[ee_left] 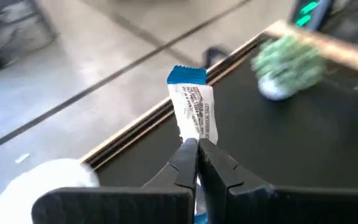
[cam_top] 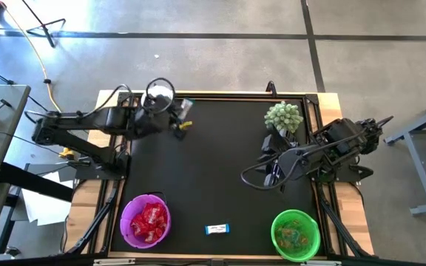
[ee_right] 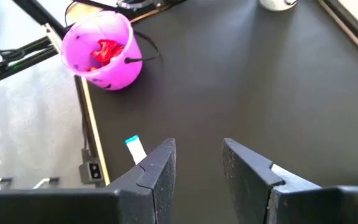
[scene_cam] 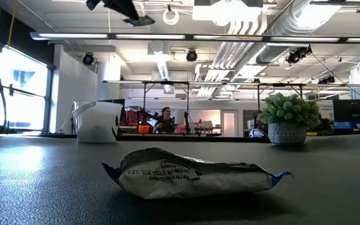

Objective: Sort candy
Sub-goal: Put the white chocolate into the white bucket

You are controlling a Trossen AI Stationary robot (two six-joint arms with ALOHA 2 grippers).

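A blue-and-white mini bar point(ee_left: 194, 106) sits in my left gripper point(ee_left: 197, 144), which is shut on it over the table's far left, next to a white bowl point(cam_top: 160, 94). A second blue-and-white bar point(cam_top: 217, 230) lies flat on the table near its near edge; it also shows in the low view point(scene_cam: 192, 175) and the right wrist view point(ee_right: 135, 149). The purple bowl point(cam_top: 146, 220) holds red packets. The green bowl point(cam_top: 296, 234) holds greenish candy. My right gripper point(ee_right: 197, 165) is open above the table's right half point(cam_top: 274, 171) and holds nothing. My left gripper pinches the mini bar between its two fingertips point(ee_left: 182, 155). The bar lies along the fingers. Its white body point(ee_left: 197, 127) and blue crimped end point(ee_left: 187, 75) stick out past the tips. A blue bit shows farther back between the fingers. The bar is lifted clear of the table.
A spiky pale green plant in a pot point(cam_top: 284, 118) stands at the table's far right, close to my right arm. The black table top has a raised wooden rim point(cam_top: 213, 94). Bare mat lies across the middle point(cam_top: 213, 162). People show far off in the room behind point(scene_cam: 165, 119).
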